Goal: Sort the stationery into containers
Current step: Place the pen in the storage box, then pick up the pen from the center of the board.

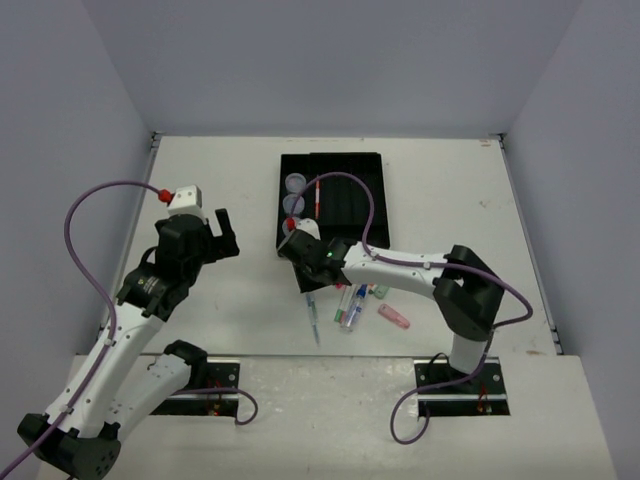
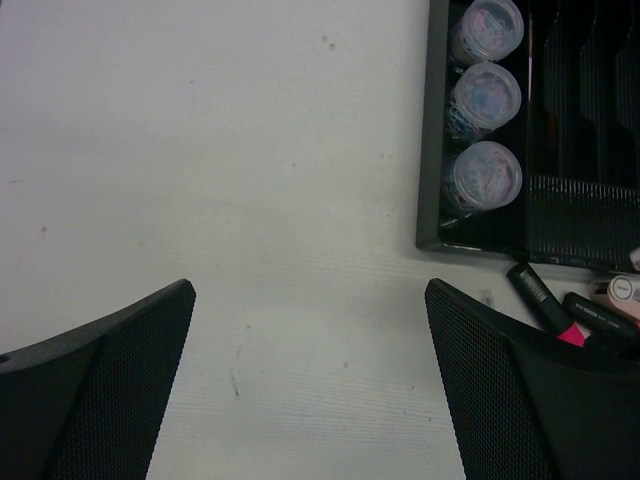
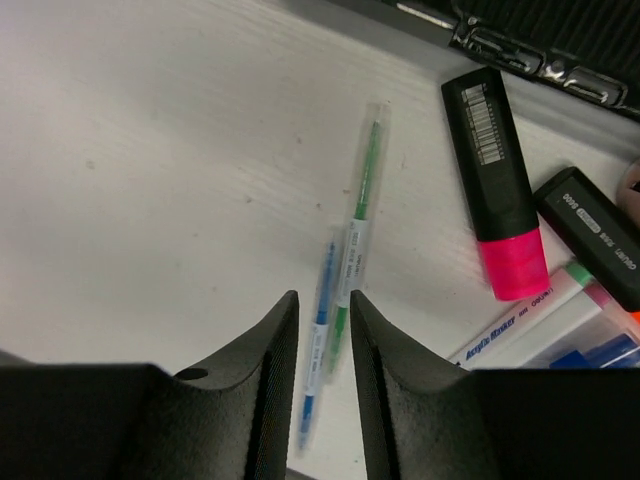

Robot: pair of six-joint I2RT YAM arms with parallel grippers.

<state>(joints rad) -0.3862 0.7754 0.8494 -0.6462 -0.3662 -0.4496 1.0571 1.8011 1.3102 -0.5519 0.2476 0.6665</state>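
Right gripper (image 3: 322, 320) straddles blue pen (image 3: 318, 340) and green pen (image 3: 355, 230), gap narrow, pinch unconfirmed, probably to carry them to the tray (image 1: 345, 160). Left gripper (image 2: 310, 300) spread wide, empty.

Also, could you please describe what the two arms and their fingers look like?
The left arm and right arm both have white links and black joints. Each carries a looping lilac cable; the left one ends in a red connector. The left fingers are black with mesh-textured pads; the right fingers are black too.
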